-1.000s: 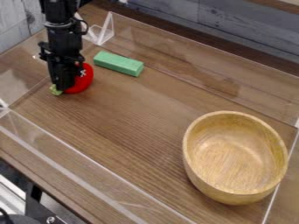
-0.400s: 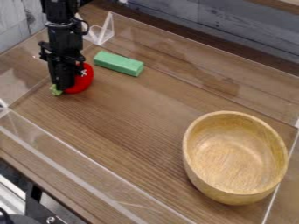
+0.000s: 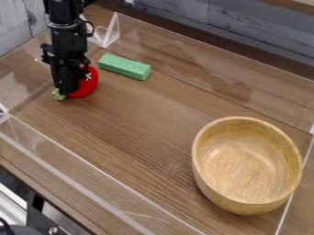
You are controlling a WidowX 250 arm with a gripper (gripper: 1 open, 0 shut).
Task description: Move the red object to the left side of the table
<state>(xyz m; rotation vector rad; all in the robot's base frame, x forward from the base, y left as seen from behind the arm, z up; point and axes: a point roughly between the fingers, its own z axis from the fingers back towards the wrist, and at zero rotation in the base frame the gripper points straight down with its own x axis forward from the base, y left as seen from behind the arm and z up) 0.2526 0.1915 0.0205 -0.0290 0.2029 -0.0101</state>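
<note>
1. The bench (image 3: 135,138) is a brown wood-grain top edged by low clear acrylic walls, seen from an angle above one corner.
2. The robot arm comes down from the top left of the view, black and nearly upright, with its pincer (image 3: 64,86) pointing steeply down at the bench surface.
3. The pincer is closed narrow around the red object (image 3: 84,84), a small glossy red toy fruit; the dark fingers cover its left half and only the right side of the fruit shows.
4. The red object sits low at the bench surface, in the far left part of the view, near the left acrylic wall; whether it rests on the wood or is just lifted cannot be told.
5. A flat green rectangular block (image 3: 124,66) lies on the bench just to the right of the fruit and slightly behind it, angled, apart from both fruit and pincer.
6. A wooden bowl (image 3: 248,163), round and light-coloured, stands at the lower right, well apart from the arm and close to the right wall.
7. The bowl's inside shows bare wood grain.
</note>
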